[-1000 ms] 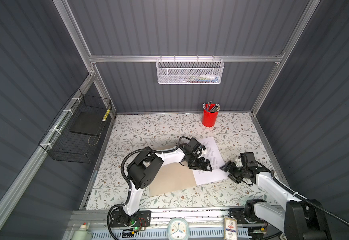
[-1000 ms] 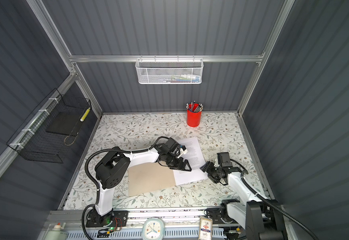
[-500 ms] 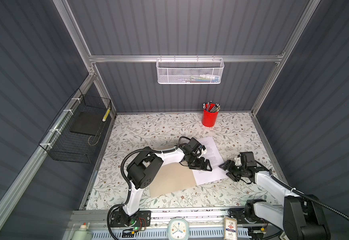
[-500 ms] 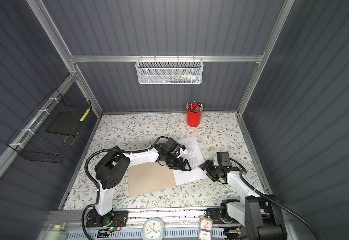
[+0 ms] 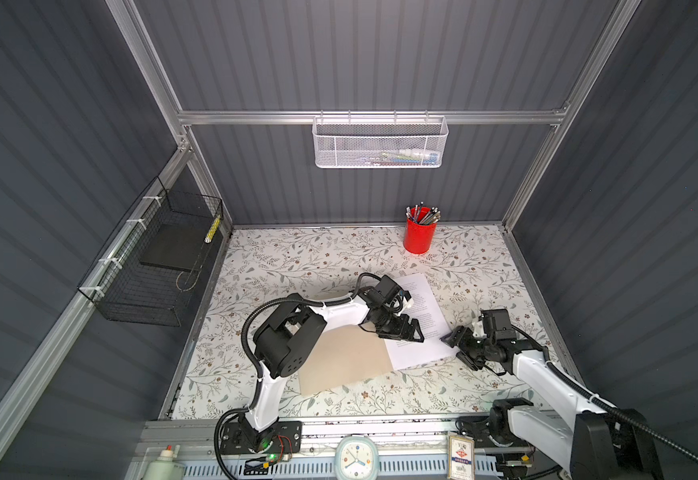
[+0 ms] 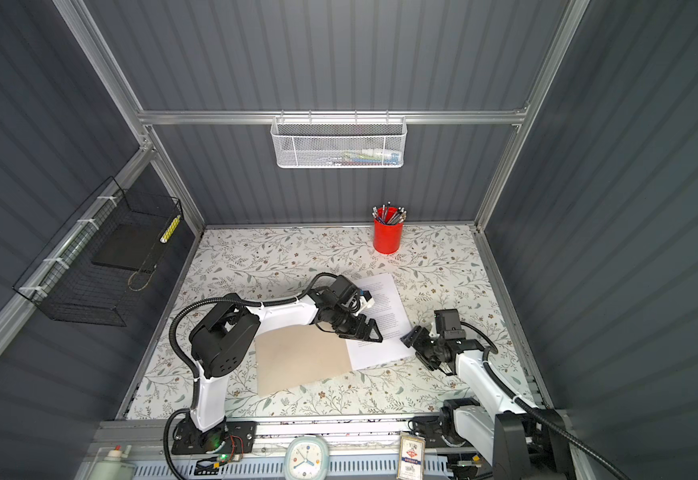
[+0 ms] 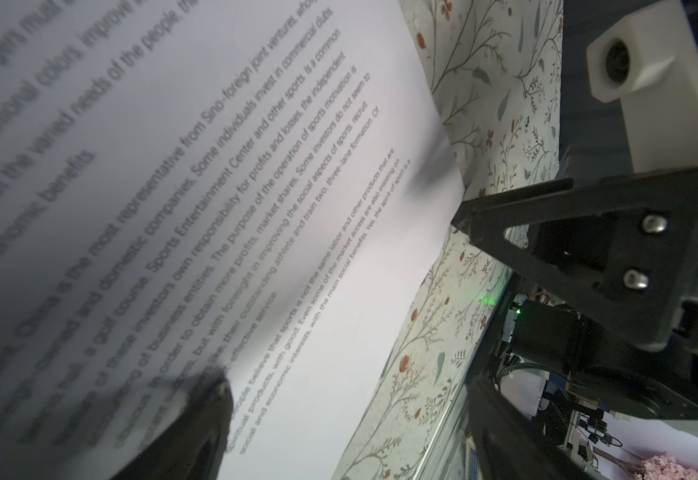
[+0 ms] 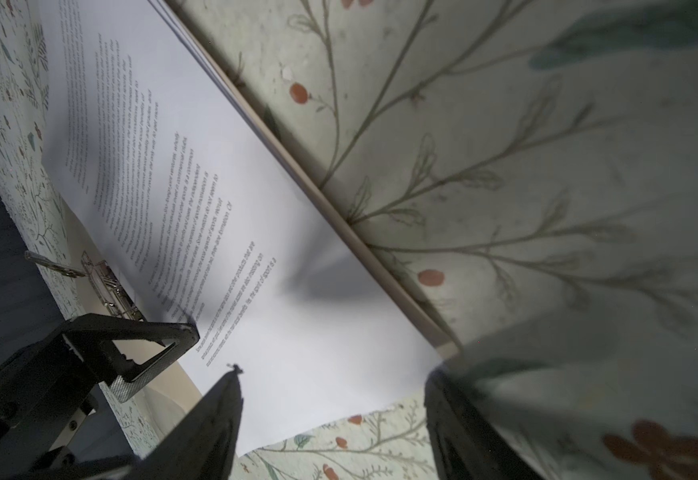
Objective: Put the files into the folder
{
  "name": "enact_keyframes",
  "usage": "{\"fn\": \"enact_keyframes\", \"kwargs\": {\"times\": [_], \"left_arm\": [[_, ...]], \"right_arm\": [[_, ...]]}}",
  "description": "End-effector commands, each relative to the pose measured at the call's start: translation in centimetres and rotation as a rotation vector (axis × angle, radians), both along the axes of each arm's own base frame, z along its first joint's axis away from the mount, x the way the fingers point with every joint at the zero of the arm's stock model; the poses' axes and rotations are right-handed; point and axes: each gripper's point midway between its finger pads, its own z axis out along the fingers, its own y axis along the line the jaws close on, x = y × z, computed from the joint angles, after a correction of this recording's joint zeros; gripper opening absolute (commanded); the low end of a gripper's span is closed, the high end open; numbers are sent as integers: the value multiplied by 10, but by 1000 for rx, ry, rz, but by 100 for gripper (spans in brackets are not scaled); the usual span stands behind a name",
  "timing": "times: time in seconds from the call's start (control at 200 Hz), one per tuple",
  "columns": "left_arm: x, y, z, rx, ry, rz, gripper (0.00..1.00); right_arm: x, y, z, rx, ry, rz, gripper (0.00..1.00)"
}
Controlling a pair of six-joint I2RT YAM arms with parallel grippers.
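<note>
Tan folder (image 5: 345, 361) is lying open on the table (image 5: 297, 257), files (image 5: 422, 307) resting on its right half. The left gripper (image 5: 416, 330) over them and the right gripper (image 5: 457, 353) at their edge are gaping, jaws spread, pinching nothing.

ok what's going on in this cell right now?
Two arms are filing papers. The tan folder lies open on the table, with the printed sheets on its right half, next to the metal clip. The left gripper is open at the sheets' spine-side edge, the right gripper open at their outer edge. Neither grips anything.
</note>
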Motion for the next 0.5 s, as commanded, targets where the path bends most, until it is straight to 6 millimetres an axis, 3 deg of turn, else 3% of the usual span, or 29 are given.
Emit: {"fn": "enact_keyframes", "kwargs": {"times": [0.0,0.31,0.4,0.495], "left_arm": [[-16,32,-50,180,64,19,90],[-17,33,-50,180,68,21,90],[-17,34,-50,180,64,21,90],[-18,34,-50,181,66,19,90]], "right_arm": [[-6,1,-8,1,38,8,71],[3,1,3,-20,4,33,70],[6,-1,2,-46,11,58,64],[11,-6,-2,-109,30,88,52]]}}
